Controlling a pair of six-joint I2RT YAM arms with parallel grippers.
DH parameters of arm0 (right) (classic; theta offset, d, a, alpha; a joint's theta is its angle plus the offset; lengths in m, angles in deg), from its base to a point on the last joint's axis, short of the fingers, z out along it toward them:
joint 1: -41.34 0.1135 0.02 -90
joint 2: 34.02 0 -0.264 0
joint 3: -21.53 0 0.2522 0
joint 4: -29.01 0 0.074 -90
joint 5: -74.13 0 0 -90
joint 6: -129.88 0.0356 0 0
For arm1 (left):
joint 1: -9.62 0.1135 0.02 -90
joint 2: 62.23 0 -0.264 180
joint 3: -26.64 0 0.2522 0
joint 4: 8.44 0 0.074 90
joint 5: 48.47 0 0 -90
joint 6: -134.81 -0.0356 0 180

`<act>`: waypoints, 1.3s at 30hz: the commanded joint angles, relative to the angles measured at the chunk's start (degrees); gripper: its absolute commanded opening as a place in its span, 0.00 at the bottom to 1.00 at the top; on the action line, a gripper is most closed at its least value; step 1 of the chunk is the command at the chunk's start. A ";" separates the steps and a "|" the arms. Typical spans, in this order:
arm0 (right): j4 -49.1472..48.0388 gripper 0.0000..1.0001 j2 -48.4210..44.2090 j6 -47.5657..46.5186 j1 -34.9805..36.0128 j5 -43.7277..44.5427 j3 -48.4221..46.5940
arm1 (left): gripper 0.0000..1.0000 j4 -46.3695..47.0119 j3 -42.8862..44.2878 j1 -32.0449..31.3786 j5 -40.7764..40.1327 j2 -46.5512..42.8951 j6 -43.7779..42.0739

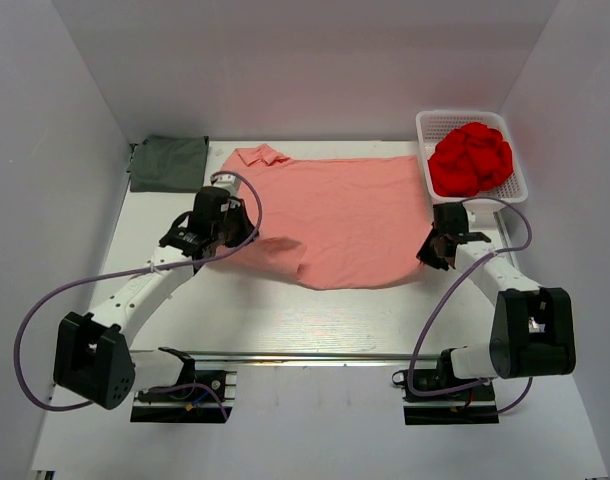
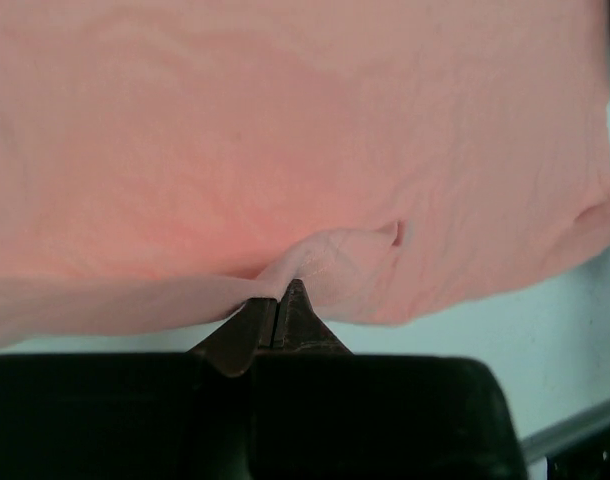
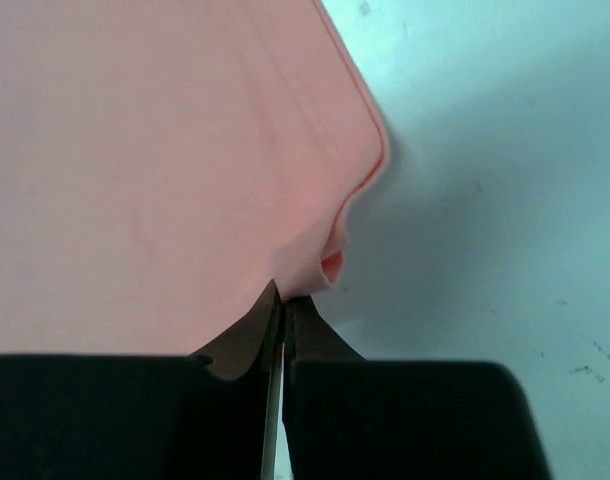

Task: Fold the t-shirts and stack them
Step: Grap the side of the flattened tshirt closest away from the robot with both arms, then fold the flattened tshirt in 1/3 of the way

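Pink shirt [image 1: 335,215]: soft, light, limp cloth spread flat at centre frame, likely to sag when lifted, best taken at edges; left claw [image 2: 282,300] pinches its lower-left edge, right claw [image 3: 282,298] its right edge. Grey-green shirt [image 1: 169,163]: folded, upper left, apart from the pink one. Basket [image 1: 463,114] of red cloth [image 1: 470,160] sits close at upper right; open table [image 1: 315,320] below the shirt gives folding room.

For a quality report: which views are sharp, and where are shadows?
Top external: even light, sharp, salmon-pink shirt clear. Left wrist: shirt soft, left end effector a dark shape. Right wrist: the shirt's lifted edge shadows the table; right end effector also dark.
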 commanded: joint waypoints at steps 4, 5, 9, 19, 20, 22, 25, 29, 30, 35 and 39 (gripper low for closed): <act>1.87 0.00 3.14 -4.86 0.15 -0.30 -9.13 | 0.00 9.46 6.80 2.30 -2.36 5.60 -4.81; 1.70 0.00 3.50 -5.13 0.07 -0.30 -10.01 | 0.00 9.46 7.51 2.91 -2.36 6.49 -5.42; 0.82 0.00 5.17 -6.53 0.15 -0.65 -13.97 | 0.00 11.56 10.23 4.24 -3.68 9.83 -6.66; 2.31 0.00 15.44 -8.82 0.15 0.05 -26.70 | 0.00 18.85 13.58 8.63 -2.19 15.27 -12.36; 2.66 0.00 16.50 -9.00 0.07 0.23 -28.11 | 0.00 19.38 14.10 9.16 -1.58 15.81 -12.37; 2.93 0.00 19.30 -8.91 0.24 1.36 -30.40 | 0.00 20.79 14.11 9.68 -0.87 16.86 -12.99; 4.77 0.00 22.56 -8.30 0.07 2.51 -34.62 | 0.00 20.79 16.91 10.83 -0.34 20.11 -12.99; 6.45 0.02 26.88 -7.59 0.24 2.96 -40.06 | 0.00 21.32 19.73 11.89 1.41 25.12 -13.51; 6.45 0.03 28.19 -7.16 0.07 3.13 -40.68 | 0.00 21.93 20.60 12.49 1.42 26.17 -13.51; 7.15 0.27 33.20 -6.19 0.15 4.01 -47.36 | 0.00 22.99 25.86 14.17 2.21 34.33 -14.04; 8.29 0.61 35.41 -8.72 0.59 2.52 -51.41 | 0.71 20.01 30.97 16.01 0.81 38.83 -12.11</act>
